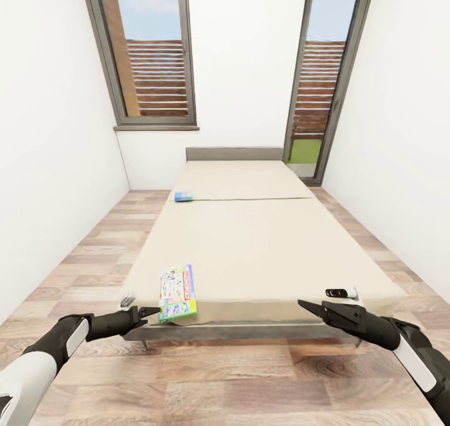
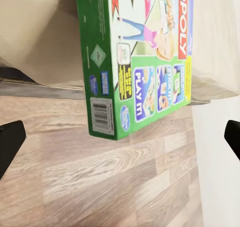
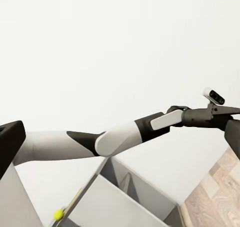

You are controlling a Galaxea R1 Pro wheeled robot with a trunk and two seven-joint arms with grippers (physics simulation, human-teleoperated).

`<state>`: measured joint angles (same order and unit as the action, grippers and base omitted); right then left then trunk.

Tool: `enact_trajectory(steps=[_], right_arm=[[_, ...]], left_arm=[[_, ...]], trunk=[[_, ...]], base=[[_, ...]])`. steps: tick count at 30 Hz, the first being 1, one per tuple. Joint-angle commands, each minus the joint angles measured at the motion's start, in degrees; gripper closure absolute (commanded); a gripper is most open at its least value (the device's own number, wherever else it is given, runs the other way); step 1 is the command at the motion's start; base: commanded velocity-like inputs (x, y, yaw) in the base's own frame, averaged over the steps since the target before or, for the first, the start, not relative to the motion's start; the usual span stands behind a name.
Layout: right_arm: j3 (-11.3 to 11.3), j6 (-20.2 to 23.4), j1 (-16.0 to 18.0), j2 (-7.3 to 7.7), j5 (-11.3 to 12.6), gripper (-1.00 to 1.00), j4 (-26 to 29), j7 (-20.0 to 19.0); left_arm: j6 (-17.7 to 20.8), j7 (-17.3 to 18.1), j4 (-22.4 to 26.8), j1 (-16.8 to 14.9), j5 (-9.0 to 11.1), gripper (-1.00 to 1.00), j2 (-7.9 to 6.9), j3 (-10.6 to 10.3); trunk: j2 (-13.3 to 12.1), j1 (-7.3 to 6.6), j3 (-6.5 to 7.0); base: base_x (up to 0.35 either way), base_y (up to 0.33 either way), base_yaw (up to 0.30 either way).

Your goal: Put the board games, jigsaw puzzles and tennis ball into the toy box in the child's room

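At the lower left of the head view the left gripper (image 1: 149,313) sits just beside the near board game (image 1: 178,293), its fingers apart and holding nothing; the left wrist view shows the green box (image 2: 137,62) overhanging the edge of the bed (image 1: 262,244), 1 corner out over the wooden floor (image 1: 225,376). That overhang is the risk, I judge: a nudge from a fingertip before closing could tip the box off the mattress; a grip on 1 thin corner could let it swing and slip. The right gripper (image 1: 312,307), lower right, is also spread and empty. The 2nd board game (image 1: 183,196) lies at the bed's left edge, mid-frame, well apart.
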<state>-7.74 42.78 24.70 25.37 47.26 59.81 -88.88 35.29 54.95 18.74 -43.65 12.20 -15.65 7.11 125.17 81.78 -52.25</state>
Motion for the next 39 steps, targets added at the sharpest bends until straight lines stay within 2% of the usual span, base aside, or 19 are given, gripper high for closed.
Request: enact_trajectory(steps=[1,17,26,32,39], right_arm=[[-0.2,0.6,0.0,0.07,0.4,-1.0,0.0,0.0],[-0.2,0.4,0.0,-0.16,0.3,-1.0,0.0,0.0],[-0.2,0.4,0.0,-0.22,0.2,-1.0,0.0,0.0],[-0.2,0.3,0.0,-0.25,0.2,-1.0,0.0,0.0],[-0.2,0.3,0.0,-0.27,0.2,-1.0,0.0,0.0]], left_arm=[[0.4,0.1,0.0,0.0,0.2,-1.0,0.02,0.1],[0.6,-0.1,0.0,0.0,0.2,-1.0,0.04,0.1],[0.6,-0.1,0.0,0.0,0.3,-1.0,0.01,0.1],[0.7,-0.1,0.0,0.0,0.3,-1.0,0.0,0.1],[0.7,-0.1,0.0,0.0,0.3,-1.0,0.02,0.1]], trunk=[[0.0,0.01,-0.05],[0.0,0.01,-0.05],[3.6,1.98,-1.67],[3.6,1.98,-1.67],[6.4,3.52,-2.93]], base=[[0.155,0.115,0.0],[0.049,0.036,0.0],[0.002,0.001,0.0],[0.0,0.0,0.0],[0.0,0.0,0.0]])
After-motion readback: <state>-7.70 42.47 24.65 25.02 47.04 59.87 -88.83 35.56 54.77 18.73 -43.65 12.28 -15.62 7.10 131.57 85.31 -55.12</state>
